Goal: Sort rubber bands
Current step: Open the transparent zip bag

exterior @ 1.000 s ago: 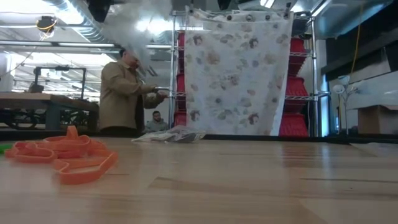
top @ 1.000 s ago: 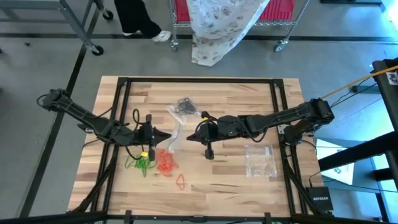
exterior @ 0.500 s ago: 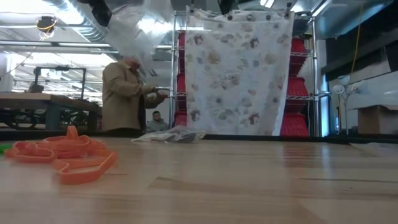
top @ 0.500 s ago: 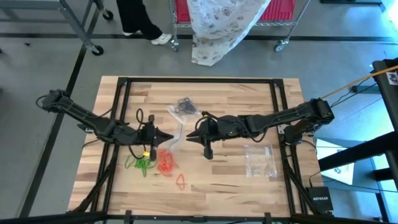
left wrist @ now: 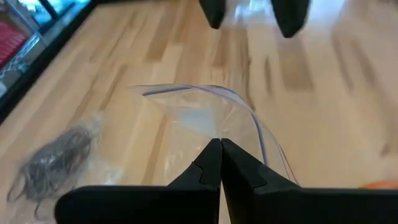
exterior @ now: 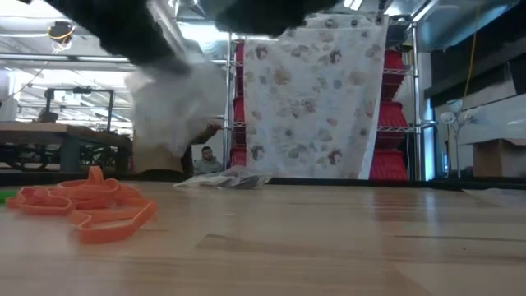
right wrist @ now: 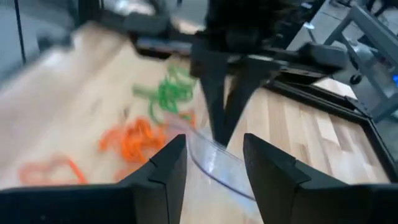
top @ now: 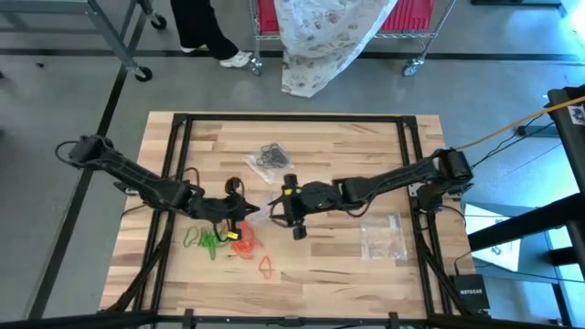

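The left gripper (left wrist: 221, 152) pinches the clear bag (left wrist: 211, 118). The right gripper (right wrist: 214, 158) has its fingers apart around the bag's rim. The orange bands (top: 243, 243) lie at about seven o'clock from it, nearer the left arm.

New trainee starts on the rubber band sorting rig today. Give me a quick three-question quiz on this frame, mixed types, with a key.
1. True or false: the left gripper is shut on the clear plastic bag.
2. Multiple choice: how do the right gripper's fingers stand? A) pressed shut B) apart, with the bag's rim between them C) out of view.
3. Fill in: on the wooden table, the pile of orange-red rubber bands lies beside a pile of ____ rubber bands.

Key: 1 true. 2 B. 3 bright green.
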### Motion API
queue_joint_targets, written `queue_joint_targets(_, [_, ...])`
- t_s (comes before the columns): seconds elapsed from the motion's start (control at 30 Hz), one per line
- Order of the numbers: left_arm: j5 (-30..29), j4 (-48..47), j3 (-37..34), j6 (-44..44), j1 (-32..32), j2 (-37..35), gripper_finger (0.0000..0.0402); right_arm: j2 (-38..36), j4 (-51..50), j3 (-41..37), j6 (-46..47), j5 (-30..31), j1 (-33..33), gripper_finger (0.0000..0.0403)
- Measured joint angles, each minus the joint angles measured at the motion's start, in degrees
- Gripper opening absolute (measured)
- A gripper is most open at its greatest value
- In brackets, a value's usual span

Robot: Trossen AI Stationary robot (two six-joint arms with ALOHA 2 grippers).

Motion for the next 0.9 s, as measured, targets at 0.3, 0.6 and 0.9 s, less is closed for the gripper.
queue_joint_targets(0.3, [2.7, -0.1, 0.0, 3.2, 3.0, 8.5, 0.0000, 7.6, 1.0, 0.0, -12.5, 3.2, -0.9, 0.0151])
queue_joint_targets(0.6, [3.5, 1.4, 0.0, 3.2, 3.7, 10.4, 0.0000, 11.2, 2.2, 0.0, -14.9, -0.5, -1.1, 0.0151])
queue_joint_targets(0.9, [4.5, 2.5, 0.0, 3.2, 4.1, 10.4, 0.0000, 12.3, -1.0, 0.0, -14.0, -0.1, -1.0, 0.0151])
